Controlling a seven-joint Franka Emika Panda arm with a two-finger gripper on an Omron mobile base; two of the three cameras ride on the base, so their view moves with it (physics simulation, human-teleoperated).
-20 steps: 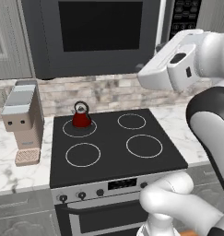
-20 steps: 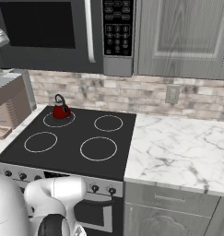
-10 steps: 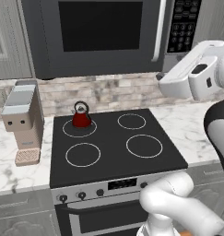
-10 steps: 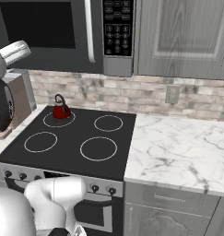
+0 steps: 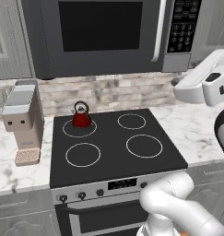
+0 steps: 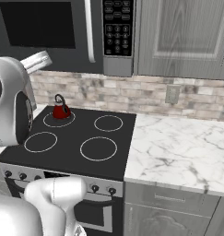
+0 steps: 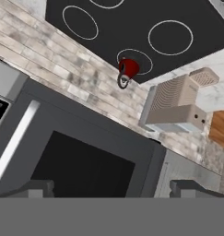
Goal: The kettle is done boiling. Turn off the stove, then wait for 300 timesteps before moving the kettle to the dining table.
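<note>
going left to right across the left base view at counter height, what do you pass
coffee machine → kettle on the rear left burner → rear right burner ring of the stove → marble counter → the robot's white hand, hanging nearer the camera than that counter

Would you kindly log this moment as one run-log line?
gripper: open, empty, high above stove | kettle: rear-left burner | knobs: untouched
</note>
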